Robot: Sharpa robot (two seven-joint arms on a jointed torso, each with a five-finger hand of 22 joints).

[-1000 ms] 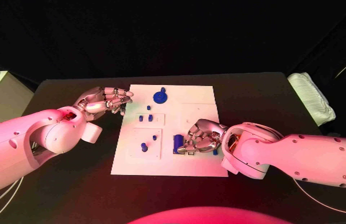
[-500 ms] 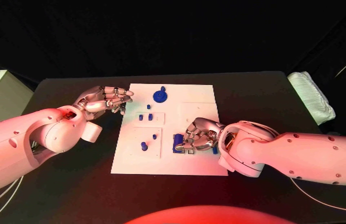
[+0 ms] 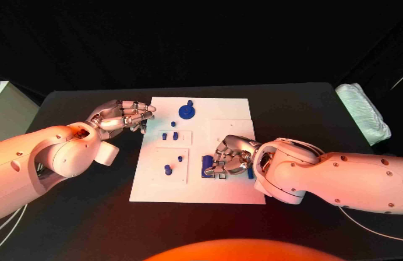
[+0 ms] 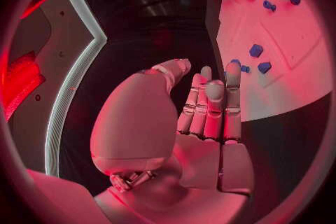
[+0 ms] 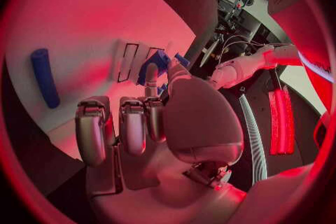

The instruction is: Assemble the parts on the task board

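The white task board point(image 3: 239, 112) lies in the middle of the black table. A round blue part point(image 3: 186, 112) and several small blue pegs point(image 3: 175, 136) stand on its far and left areas. My right hand point(image 3: 229, 158) hovers over the board's near middle, fingers curled down. Its thumb and a finger are drawn together above a blue block point(image 3: 207, 166). A long blue peg point(image 5: 44, 77) lies flat on the board next to narrow slots point(image 5: 129, 60). My left hand point(image 3: 123, 116) hovers at the board's far left corner, holding nothing, fingers stretched out point(image 4: 209, 106).
A folded white cloth point(image 3: 364, 121) lies at the table's right edge. Another small blue part point(image 3: 250, 175) sits by my right wrist. Bare black table point(image 3: 75, 214) surrounds the board on all sides.
My right hand has stayed in place over the blue pieces at the board's near middle. The left hand has stayed in place.
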